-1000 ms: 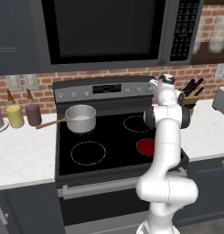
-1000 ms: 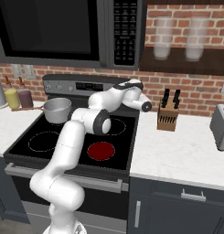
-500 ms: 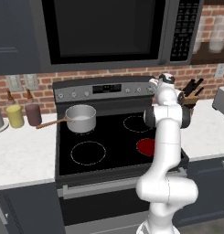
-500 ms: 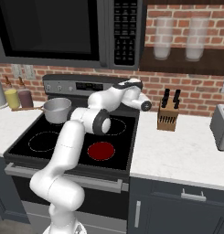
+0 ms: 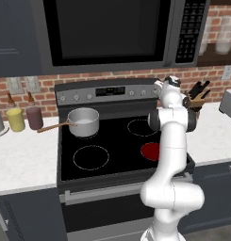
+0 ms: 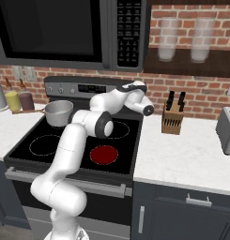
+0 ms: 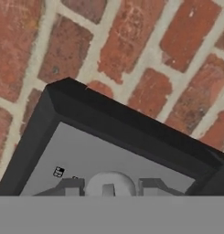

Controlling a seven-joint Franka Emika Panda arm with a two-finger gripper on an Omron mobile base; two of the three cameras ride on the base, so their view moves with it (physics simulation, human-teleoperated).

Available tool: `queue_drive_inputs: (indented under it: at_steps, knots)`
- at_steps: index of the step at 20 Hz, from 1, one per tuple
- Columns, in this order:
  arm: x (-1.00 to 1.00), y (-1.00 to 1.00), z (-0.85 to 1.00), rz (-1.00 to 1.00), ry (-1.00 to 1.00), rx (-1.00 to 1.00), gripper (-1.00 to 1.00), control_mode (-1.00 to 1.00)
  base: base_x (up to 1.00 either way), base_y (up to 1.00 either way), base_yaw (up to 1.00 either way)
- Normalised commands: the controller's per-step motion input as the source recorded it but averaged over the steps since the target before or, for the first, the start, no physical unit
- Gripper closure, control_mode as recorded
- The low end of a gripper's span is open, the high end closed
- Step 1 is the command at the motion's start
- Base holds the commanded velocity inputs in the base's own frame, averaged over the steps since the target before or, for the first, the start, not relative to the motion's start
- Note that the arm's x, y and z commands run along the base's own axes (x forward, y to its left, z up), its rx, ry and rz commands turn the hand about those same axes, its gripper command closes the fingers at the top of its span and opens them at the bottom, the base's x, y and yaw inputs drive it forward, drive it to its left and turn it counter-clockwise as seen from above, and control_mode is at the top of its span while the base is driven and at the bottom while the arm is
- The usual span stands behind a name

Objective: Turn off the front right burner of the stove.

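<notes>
The stove (image 5: pixel 118 141) is a black glass-top range, and its front right burner (image 5: pixel 151 150) (image 6: pixel 103 154) glows as a solid red disc. The arm reaches over it to the right end of the grey back panel (image 5: pixel 107 92), where my gripper (image 5: pixel 160 87) (image 6: pixel 128 88) meets the panel. In the hand view a round grey knob (image 7: pixel 109 181) sits between the two fingers (image 7: pixel 70 187) of my gripper (image 7: pixel 109 190). The tips press against its sides, so the gripper is shut on the knob.
A steel pot (image 5: pixel 84 121) with a wooden handle stands on the back left burner. A knife block (image 6: pixel 172 117) sits on the counter right of the stove and a toaster (image 6: pixel 226 129) further right. The microwave (image 5: pixel 107 33) hangs low above the back panel. Bottles (image 5: pixel 25 117) stand at the left.
</notes>
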Motion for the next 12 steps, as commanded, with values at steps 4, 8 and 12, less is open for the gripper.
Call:
queue_drive_inputs:
  at_steps: [4, 8, 12]
  knots:
    - [0.00, -0.13, 0.05, -0.18, -0.01, 0.29, 1.00, -1.00, 0.00, 0.00, 0.00]
    - [-0.09, -0.01, 0.07, -0.15, -0.03, 0.27, 1.00, -1.00, 0.00, 0.00, 0.00]
    - [-0.01, 0.00, 0.05, -0.15, -0.03, 0.20, 1.00, -1.00, 0.00, 0.00, 0.00]
